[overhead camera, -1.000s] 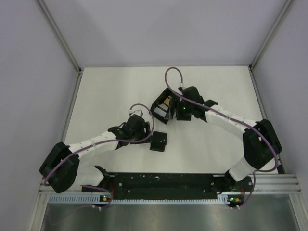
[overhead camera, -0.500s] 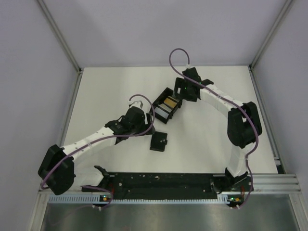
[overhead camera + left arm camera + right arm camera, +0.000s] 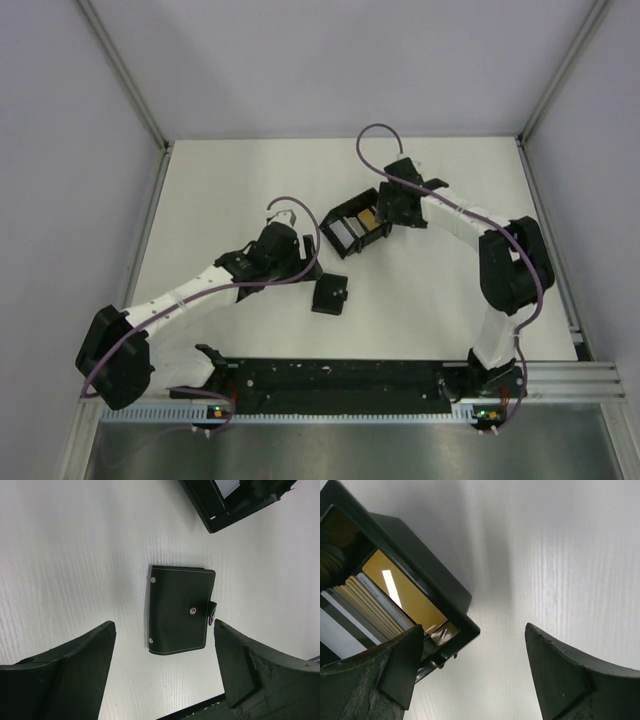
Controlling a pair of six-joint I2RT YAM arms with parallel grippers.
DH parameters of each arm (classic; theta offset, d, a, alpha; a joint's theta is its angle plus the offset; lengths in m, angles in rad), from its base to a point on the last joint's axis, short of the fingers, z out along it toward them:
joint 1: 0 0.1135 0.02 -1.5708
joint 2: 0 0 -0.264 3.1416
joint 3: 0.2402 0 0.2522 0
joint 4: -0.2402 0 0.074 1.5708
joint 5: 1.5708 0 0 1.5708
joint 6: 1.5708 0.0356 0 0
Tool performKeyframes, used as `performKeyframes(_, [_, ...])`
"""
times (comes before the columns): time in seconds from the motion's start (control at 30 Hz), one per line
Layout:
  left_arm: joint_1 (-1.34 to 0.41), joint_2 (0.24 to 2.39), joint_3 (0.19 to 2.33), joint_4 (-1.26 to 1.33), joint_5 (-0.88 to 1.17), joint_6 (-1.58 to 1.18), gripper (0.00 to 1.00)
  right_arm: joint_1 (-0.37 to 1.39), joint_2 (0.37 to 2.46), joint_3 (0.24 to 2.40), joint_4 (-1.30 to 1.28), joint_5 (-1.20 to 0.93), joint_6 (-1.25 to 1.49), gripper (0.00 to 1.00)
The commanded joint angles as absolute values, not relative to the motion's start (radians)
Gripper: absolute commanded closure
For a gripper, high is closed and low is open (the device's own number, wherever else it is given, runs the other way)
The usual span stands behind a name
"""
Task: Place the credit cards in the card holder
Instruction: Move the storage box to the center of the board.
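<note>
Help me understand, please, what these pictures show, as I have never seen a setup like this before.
These are two robot arms bolted at the near edge of a white table. The overhead picture comes from a fixed camera above and behind them. The other two come from a small camera on each wrist, so the dark shapes at the bottom of those are that arm's own fingers. The left fingers stand wide open above a small black card holder, which lies flat on the table. The right fingers stand open close to a corner of an open black box with a stack of cards inside it. Neither arm holds anything at this moment.
</note>
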State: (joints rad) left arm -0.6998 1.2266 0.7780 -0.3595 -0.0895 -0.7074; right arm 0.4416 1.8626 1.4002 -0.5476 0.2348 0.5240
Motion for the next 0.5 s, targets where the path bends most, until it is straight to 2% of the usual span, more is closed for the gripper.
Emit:
performKeyframes(0.0, [-0.695, 1.229, 0.782, -0.319, -0.063, -0.701, 0.17, 0.428, 1.732, 1.274, -0.571, 0.322, 0.488, 0.2])
performKeyframes(0.33, [-0.696, 1.301, 0.804, -0.193, 0.075, -0.681, 0.15, 0.428, 1.333, 0.885, -0.557, 0.287, 0.468, 0.21])
performKeyframes(0.47, [-0.698, 1.373, 0.868, -0.173, 0.139, -0.666, 0.16, 0.426, 1.183, 0.766, -0.59, 0.304, 0.439, 0.26])
